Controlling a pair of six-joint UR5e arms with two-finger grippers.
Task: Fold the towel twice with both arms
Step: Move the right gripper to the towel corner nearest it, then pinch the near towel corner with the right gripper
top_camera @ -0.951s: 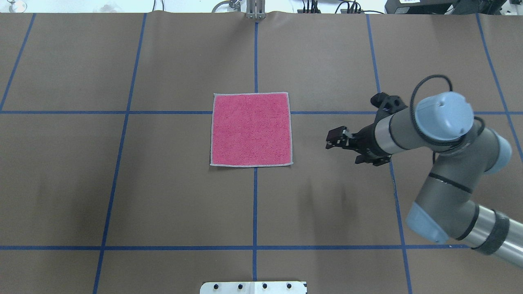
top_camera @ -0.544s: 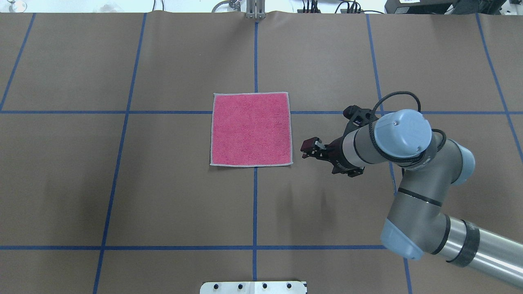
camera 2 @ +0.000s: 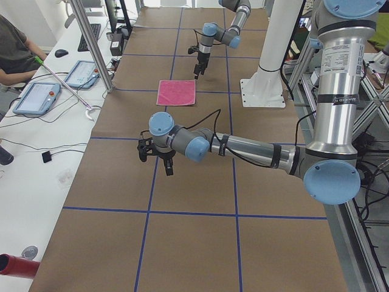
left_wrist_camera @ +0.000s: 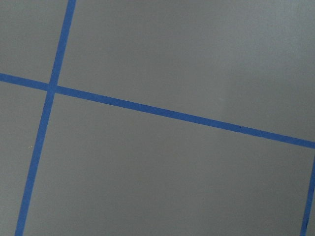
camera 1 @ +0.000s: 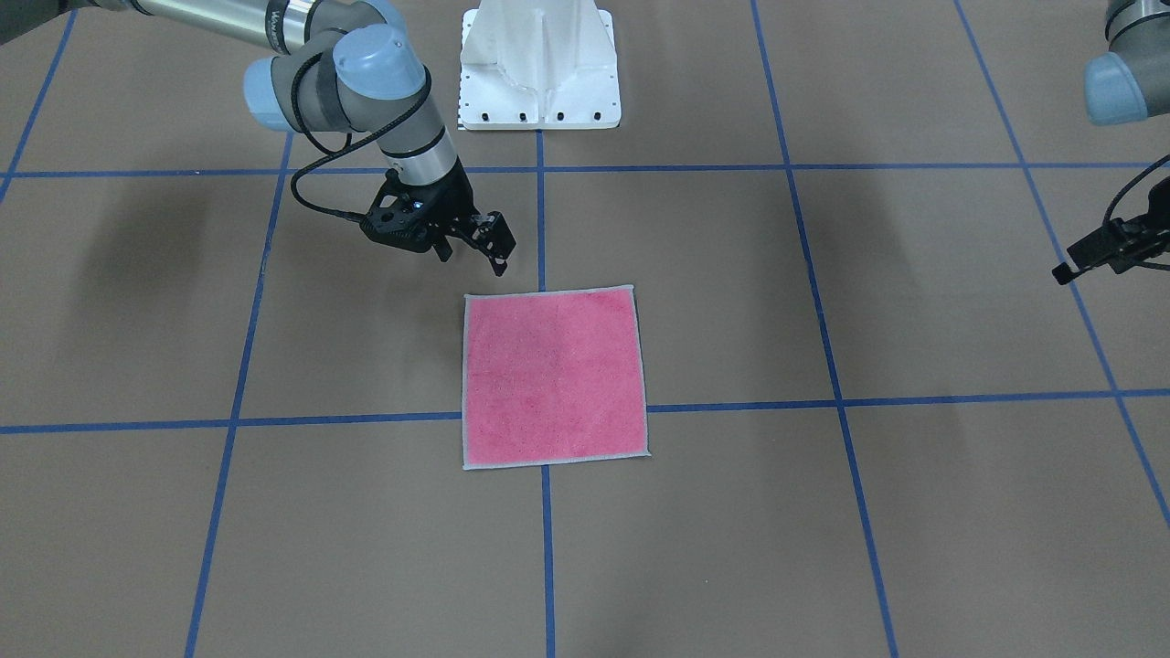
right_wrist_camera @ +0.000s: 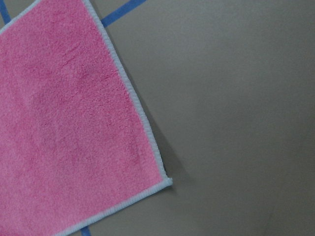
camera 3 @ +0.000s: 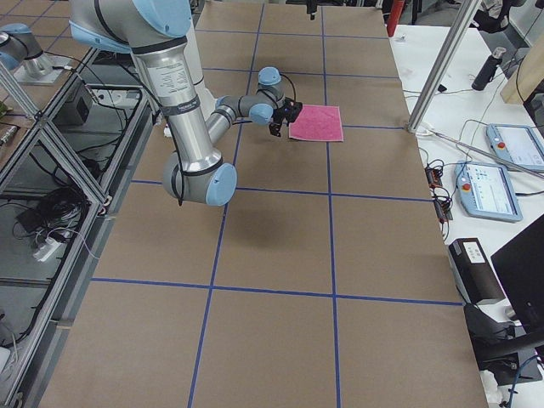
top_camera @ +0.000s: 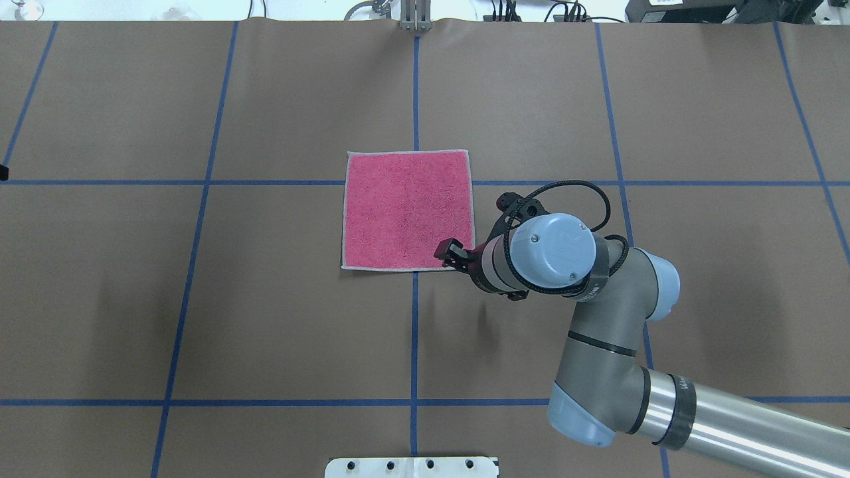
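The towel point(top_camera: 408, 209) lies flat and square at the table's centre, pink face up with a light grey border point(camera 1: 553, 375). My right gripper point(top_camera: 450, 252) hovers over the towel's near right corner, fingers apart and holding nothing point(camera 1: 499, 259). The right wrist view looks down on that corner of the towel point(right_wrist_camera: 64, 123). My left gripper point(camera 1: 1065, 270) hangs far out to the left over bare table, well away from the towel. Only part of it shows there, but it is open. The left wrist view holds only brown table and blue tape.
Blue tape lines point(top_camera: 415, 332) divide the brown table into a grid. The white pedestal base point(camera 1: 539, 64) stands at the robot's edge. A person sits with tablets point(camera 2: 36, 97) on a side desk past the far edge. Metal posts point(camera 3: 438, 68) rise there.
My right arm has swung left across the table, bringing its gripper from well right of the towel to the towel's near right corner. The towel has not moved.
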